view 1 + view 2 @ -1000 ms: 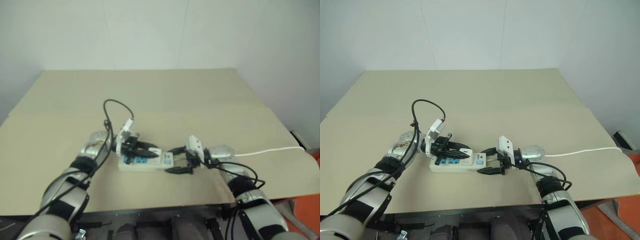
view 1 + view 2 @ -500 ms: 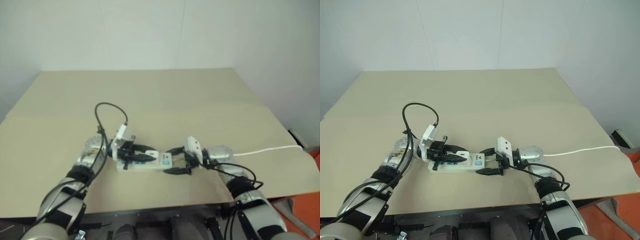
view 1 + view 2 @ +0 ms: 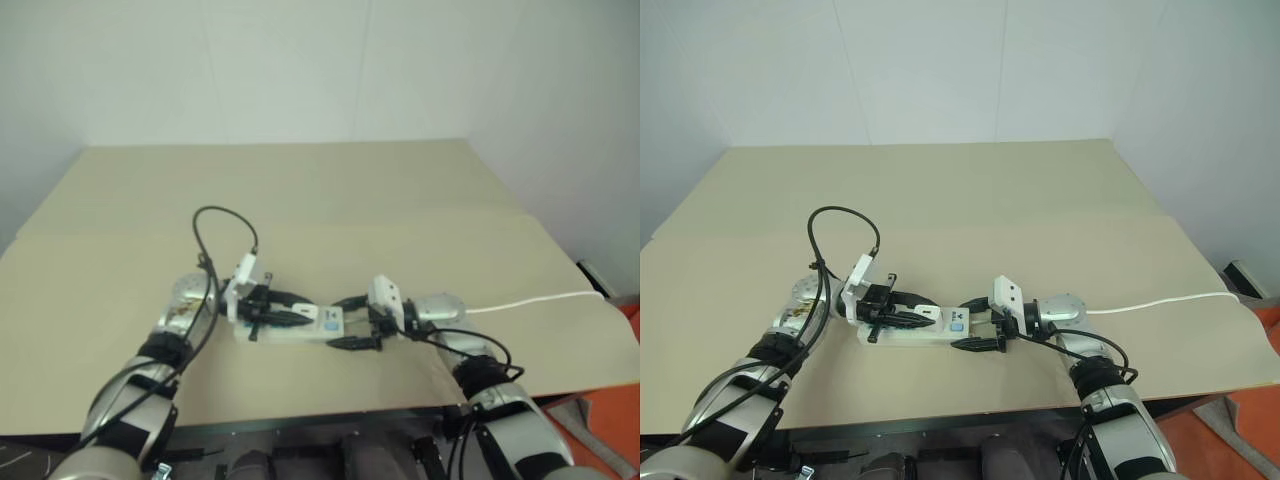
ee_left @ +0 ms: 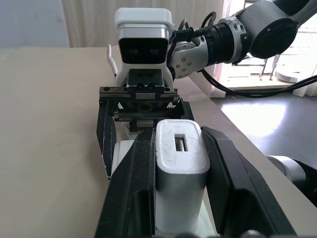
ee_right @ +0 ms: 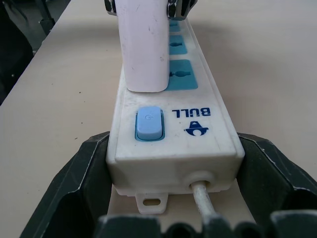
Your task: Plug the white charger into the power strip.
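Your left gripper [image 4: 171,163] was clamped shut on white charger [image 4: 179,176], fingers [image 4: 131,188] either side. Charger sat over power strip [image 3: 925,330] near table's [image 3: 1040,200] front edge, at socket nearest switch [image 5: 149,123]. Strip's long axis ran left to right between your arms. Your right gripper [image 5: 176,193] stood wide, straddling strip's right, cord end. Whether fingers pressed strip: unclear.
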{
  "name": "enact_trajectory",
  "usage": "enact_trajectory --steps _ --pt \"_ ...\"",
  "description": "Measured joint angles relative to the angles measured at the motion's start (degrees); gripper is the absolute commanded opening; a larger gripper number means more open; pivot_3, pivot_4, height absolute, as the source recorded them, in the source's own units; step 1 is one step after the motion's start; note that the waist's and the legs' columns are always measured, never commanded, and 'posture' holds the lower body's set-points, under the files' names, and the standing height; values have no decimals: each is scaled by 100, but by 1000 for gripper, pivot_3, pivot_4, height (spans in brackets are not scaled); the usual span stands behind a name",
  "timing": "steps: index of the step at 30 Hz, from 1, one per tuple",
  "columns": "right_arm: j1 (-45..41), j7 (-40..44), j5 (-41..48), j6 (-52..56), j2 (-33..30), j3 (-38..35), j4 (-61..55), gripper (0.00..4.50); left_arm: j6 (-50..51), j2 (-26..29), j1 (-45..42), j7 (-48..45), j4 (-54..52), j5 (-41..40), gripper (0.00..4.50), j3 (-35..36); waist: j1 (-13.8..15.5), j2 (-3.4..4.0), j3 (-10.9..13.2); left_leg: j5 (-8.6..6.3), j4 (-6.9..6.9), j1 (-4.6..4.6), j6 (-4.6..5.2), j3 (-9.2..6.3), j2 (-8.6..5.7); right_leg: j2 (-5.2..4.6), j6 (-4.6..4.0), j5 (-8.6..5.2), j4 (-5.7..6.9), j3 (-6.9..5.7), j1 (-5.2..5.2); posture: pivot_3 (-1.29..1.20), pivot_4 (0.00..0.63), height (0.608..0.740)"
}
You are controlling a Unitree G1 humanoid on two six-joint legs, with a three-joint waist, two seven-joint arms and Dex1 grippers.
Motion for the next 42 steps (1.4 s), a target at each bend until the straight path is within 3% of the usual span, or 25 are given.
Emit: enact_trajectory --steps 10,18,20,22,29,42 --pt "16 -6 4 0 0 9 -9 3427 -94 49 144 6 -1 235 4480 68 -11 2 0 0 -17 14 0 0 -1 0 -6 -4 -5 4 9 0 150 740" --pt "2 -12 25 -37 3 -13 28 3427 94 595 343 3 -416 337 4480 206 -10 1 2 0 -19 2 0 0 0 0 -6 -4 -5 4 -5 0 150 740" --pt "-17 10 50 -46 5 -16 58 4151 209 692 392 2 -592 359 4500 454 -10 -2 4 0 -19 -9 0 1 0 0 -6 -4 -4 5 -20 0 150 740" --pt "-27 32 24 -71 -20 -9 134 4442 347 836 441 5 -834 306 4500 822 -10 -2 5 0 -19 -42 0 2 2 0 -6 -3 0 4 -57 0 150 740" --pt "164 47 124 -234 -277 -128 -70 4442 666 1449 1006 184 -1688 180 4500 1874 30 3 8 -1 -29 -70 0 4 7 -8 -14 -10 -22 -7 -72 0 150 740" --pt "1766 340 1242 518 -2791 -1717 -2294 4442 1045 2627 3098 422 -2829 144 4500 3431 241 10 43 -1 -38 -81 -1 41 13 -51 -39 -30 -35 -32 -89 0 150 740"
